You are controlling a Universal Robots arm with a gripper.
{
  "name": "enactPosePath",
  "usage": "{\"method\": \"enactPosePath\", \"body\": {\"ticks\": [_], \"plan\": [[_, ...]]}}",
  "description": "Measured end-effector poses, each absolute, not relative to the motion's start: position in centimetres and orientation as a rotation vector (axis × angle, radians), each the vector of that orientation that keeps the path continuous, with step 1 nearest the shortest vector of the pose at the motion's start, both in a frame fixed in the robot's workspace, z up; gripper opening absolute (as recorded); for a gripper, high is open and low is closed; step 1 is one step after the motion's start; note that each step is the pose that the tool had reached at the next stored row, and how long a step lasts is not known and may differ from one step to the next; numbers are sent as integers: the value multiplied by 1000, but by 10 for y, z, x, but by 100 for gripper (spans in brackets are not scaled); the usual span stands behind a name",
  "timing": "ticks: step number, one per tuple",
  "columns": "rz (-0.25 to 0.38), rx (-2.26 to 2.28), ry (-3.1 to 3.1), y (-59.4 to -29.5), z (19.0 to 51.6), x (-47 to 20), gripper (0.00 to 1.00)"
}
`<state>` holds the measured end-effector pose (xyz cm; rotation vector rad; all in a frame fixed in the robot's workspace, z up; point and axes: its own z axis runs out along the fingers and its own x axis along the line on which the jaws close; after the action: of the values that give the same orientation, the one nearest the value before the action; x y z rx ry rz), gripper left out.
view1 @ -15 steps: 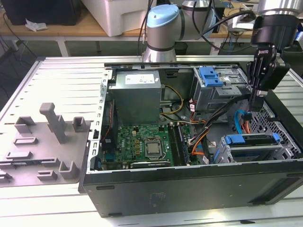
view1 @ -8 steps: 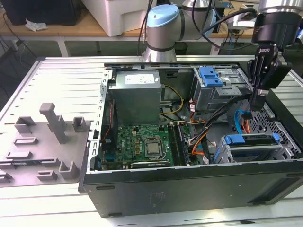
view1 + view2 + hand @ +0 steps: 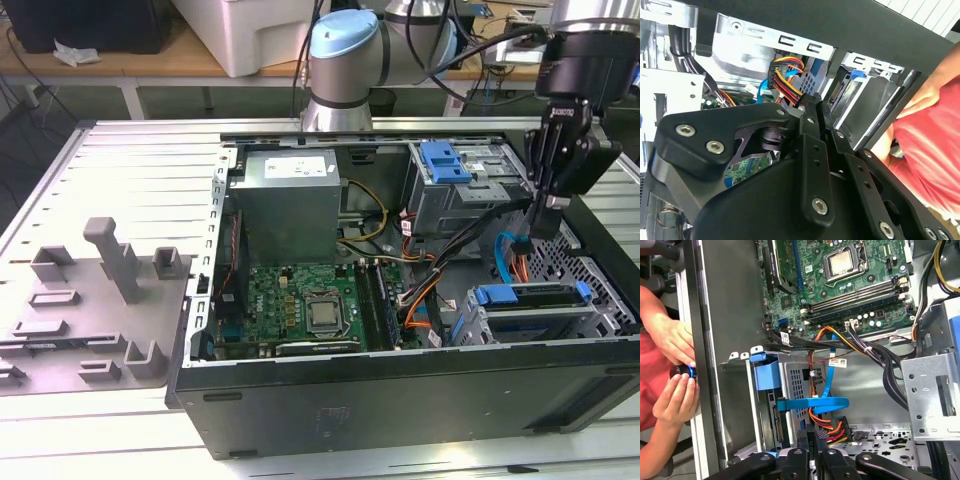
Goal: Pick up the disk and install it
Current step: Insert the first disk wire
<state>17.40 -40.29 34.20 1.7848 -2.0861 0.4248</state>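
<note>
- Seeing my gripper (image 3: 541, 228) down in the open computer case (image 3: 400, 400), fingers pinched together.
- The disk (image 3: 528, 300) sits in the drive cage (image 3: 465, 326), near the gripper.

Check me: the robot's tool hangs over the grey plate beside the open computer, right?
No. In the exterior view the tool hangs over the open computer itself, at the exterior view's right; the grey plate lies beside it, at the left.
</note>
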Motion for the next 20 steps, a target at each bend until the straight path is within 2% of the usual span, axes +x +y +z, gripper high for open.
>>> {"method": "enactPosePath", "body": {"ticks": [20], "plan": [[347,1874,-2124,-437,342,168,17]]}}
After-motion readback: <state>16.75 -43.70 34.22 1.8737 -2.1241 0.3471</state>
